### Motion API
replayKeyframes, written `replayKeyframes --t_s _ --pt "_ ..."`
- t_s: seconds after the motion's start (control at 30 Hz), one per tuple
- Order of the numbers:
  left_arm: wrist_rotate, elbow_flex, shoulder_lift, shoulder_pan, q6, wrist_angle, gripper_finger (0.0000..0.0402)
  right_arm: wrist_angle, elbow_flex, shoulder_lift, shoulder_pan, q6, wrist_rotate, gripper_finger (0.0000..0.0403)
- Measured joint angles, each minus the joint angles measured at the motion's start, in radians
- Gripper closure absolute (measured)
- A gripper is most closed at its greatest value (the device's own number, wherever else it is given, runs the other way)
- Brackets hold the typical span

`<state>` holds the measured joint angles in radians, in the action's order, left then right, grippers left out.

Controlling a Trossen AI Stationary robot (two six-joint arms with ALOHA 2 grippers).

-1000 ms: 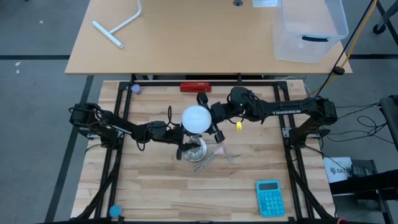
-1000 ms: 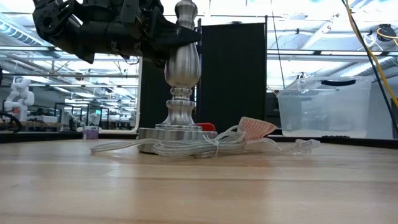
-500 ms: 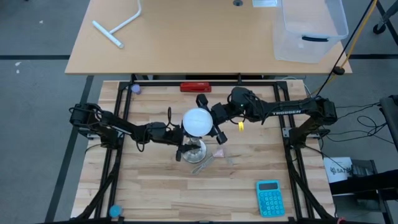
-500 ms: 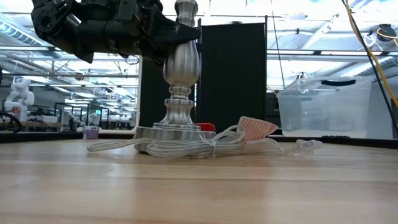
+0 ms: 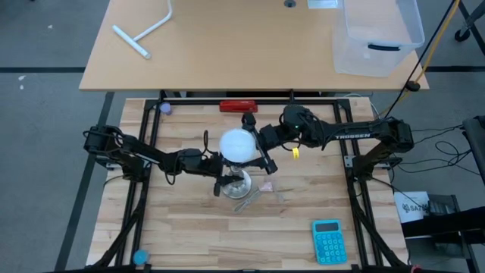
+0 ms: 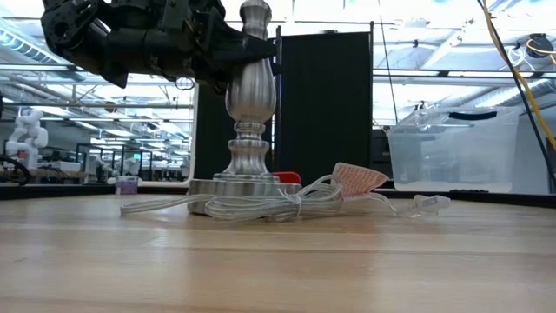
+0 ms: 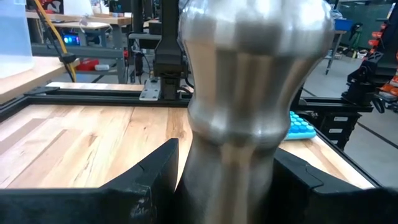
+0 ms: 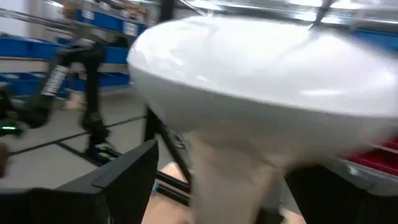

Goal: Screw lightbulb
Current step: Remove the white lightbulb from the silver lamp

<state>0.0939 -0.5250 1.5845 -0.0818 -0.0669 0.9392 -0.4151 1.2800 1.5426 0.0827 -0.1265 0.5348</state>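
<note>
Two claws at mid-table, left claw [image 5: 224,183] clamping stand [image 6: 248,96], lightbulb [image 5: 238,145] atop

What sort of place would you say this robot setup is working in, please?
Probably a robotics lab or workshop: the slatted wooden worktable sits in a black metal frame, long ceiling lights and shelving fill the open hall behind, and a second tan table carries a clear plastic bin.

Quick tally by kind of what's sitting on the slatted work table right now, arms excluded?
Lightbulb: 1
Lamp stand: 1
Clear cord: 1
Pink plastic piece: 1
Blue calculator: 1
Red bar: 1
Purple cup-like piece: 1
Blue round piece: 1
Total: 8
</note>
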Motion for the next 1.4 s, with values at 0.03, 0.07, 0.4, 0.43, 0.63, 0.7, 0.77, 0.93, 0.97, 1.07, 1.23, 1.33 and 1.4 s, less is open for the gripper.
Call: replayKeyframes --t_s 0.03,0.07,0.4,0.43,0.63,0.7,0.77,0.93,0.97,1.07,1.23,1.33,1.4 --pt "0.000 0.001 0.000 0.000 0.000 -0.006 0.0211 0.007 0.000 -0.003 0.004 -0.008 -0.022 0.0079" --pt "0.001 0.001 0.000 0.000 -0.001 -0.007 0.0211 0.011 0.000 -0.004 0.010 -0.014 -0.038 0.0080" --pt "0.000 0.000 0.000 0.000 0.000 -0.008 0.0211 0.049 0.001 -0.015 0.030 -0.025 -0.104 0.0086" --pt "0.000 -0.001 0.000 0.000 0.001 -0.008 0.0211 0.063 0.001 -0.020 0.029 -0.033 -0.105 0.0087" --pt "0.000 -0.001 0.000 -0.001 0.003 -0.011 0.0211 0.219 0.001 -0.093 0.008 -0.059 -0.121 0.0087" --pt "0.001 -0.002 0.000 -0.001 0.009 -0.012 0.0211 0.269 0.001 -0.117 -0.008 -0.069 -0.122 0.0087" --pt "0.001 -0.002 0.000 -0.001 0.010 -0.012 0.0211 0.307 0.001 -0.136 -0.026 -0.078 -0.125 0.0087" --pt "0.001 -0.002 0.000 -0.001 0.011 -0.012 0.0211 0.441 0.002 -0.177 -0.102 -0.113 -0.298 0.0087" --pt "0.000 -0.002 0.000 -0.001 0.012 -0.012 0.0211 0.464 0.002 -0.178 -0.121 -0.114 -0.354 0.0087" --pt "0.000 -0.002 0.000 -0.001 0.012 -0.012 0.0211 0.521 0.002 -0.178 -0.177 -0.110 -0.523 0.0087" --pt "-0.001 -0.002 0.000 -0.001 0.013 -0.012 0.0211 0.567 -0.008 -0.184 -0.261 -0.109 -0.793 0.0087" --pt "-0.001 -0.002 0.000 -0.001 0.013 -0.012 0.0211 0.513 -0.068 -0.211 -0.307 -0.100 -0.912 0.0087" --pt "-0.002 -0.002 0.000 -0.001 0.013 -0.012 0.0211 0.460 -0.138 -0.242 -0.334 -0.079 -0.962 0.0087"
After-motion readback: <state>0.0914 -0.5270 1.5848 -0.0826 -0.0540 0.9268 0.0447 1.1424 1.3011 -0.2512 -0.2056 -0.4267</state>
